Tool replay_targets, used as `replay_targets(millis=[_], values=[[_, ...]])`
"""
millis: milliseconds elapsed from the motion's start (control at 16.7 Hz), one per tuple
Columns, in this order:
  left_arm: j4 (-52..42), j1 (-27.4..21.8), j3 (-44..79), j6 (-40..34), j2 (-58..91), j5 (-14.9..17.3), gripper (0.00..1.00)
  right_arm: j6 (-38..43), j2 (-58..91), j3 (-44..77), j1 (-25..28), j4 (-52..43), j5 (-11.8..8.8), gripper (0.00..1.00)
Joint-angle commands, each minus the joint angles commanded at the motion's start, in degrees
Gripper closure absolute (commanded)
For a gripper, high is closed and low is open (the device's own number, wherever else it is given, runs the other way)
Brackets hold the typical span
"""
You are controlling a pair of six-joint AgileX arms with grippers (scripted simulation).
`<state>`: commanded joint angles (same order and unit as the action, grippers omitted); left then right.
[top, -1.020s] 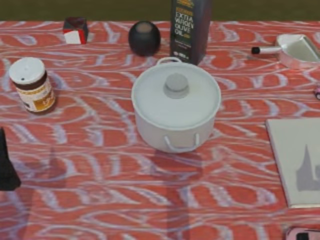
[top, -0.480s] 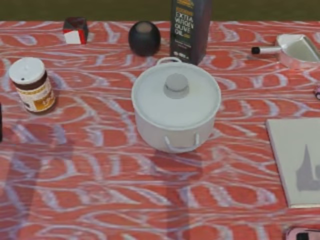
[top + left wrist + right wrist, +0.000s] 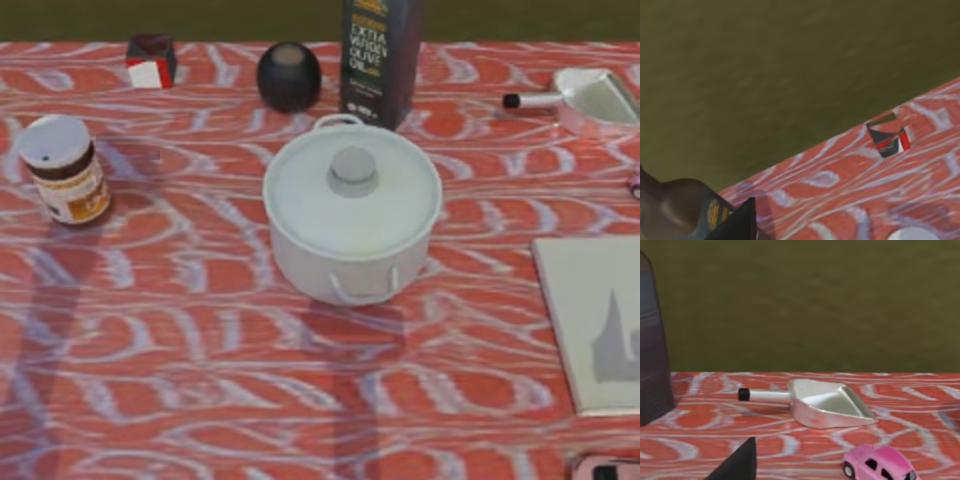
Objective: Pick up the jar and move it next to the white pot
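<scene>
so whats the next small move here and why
Probably bring the left arm over the jar and lower its gripper around it. The jar stands upright and untouched at the table's left side, well apart from the white pot in the middle, and no gripper appears in the top view. There is bare cloth left of the pot.

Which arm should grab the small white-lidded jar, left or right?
Left, probably. The small brown jar with white screw lid stands at the table's left edge, apart from the large white lidded pot at centre. The left wrist view looks at that same corner, while the right wrist view faces the metal scoop on the far right.
</scene>
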<state>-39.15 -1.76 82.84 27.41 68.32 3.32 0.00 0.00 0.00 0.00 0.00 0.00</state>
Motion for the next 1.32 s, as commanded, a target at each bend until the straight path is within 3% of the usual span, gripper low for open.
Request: replay_targets(millis=[300,600,960,1320], values=[[-13.55,0.1,25.68,8.87,25.33,-0.67,0.0,0.0,0.0,0.0,0.0,0.0,0.0,0.0],[-29.1,0.43,41.95,15.62,50.55,-1.8,0.0,0.0,0.0,0.0,0.0,0.0,0.0,0.0],[-43.03,0.73,48.98,19.87,68.94,-2.9,0.0,0.0,0.0,0.0,0.0,0.0,0.0,0.0],[-44.29,0.75,49.3,20.19,70.29,-3.0,0.0,0.0,0.0,0.0,0.0,0.0,0.0,0.0]])
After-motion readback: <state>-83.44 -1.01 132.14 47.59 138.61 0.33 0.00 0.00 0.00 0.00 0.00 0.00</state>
